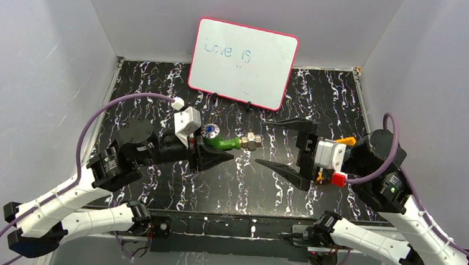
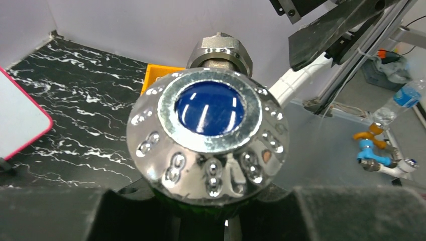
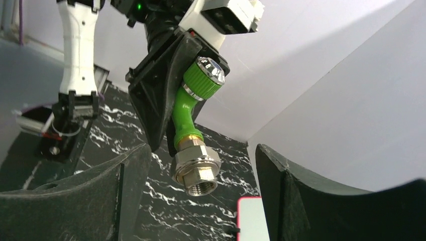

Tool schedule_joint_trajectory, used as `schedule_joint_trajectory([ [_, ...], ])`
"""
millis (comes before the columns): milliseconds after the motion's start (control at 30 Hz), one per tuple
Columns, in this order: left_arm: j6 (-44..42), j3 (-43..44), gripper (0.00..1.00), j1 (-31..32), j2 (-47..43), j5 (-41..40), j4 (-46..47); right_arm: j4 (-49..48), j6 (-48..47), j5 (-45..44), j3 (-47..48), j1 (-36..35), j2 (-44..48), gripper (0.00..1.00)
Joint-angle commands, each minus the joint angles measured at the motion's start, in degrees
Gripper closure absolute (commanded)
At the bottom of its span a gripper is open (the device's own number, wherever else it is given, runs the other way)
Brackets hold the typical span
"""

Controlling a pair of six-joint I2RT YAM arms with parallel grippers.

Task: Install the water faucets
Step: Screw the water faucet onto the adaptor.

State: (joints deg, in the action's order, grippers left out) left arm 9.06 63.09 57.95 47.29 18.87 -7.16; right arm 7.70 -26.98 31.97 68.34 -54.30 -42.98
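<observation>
Left gripper (image 1: 209, 149) is clamping the tap (image 1: 225, 142) over the middle of the table (image 1: 159, 102), while the right gripper (image 1: 261, 142) is gaping empty just beside the fitting (image 1: 253, 141); best centring the jaws around the fitting before closing.

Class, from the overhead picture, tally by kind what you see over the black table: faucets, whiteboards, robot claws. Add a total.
green faucet: 1
whiteboard: 1
claws: 2 (left claw, right claw)
Total: 4
</observation>
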Motion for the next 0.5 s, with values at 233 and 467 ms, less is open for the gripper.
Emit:
schedule_joint_trajectory([
  [233,8.0,2.8,1.00,0.1,0.1,2.0,3.5,9.7,-18.1,1.3,2.5,-0.2,-1.2,0.16],
  [467,8.7,2.3,1.00,0.1,0.3,2.4,4.3,2.3,-19.3,0.0,-2.8,-0.2,-0.2,0.17],
])
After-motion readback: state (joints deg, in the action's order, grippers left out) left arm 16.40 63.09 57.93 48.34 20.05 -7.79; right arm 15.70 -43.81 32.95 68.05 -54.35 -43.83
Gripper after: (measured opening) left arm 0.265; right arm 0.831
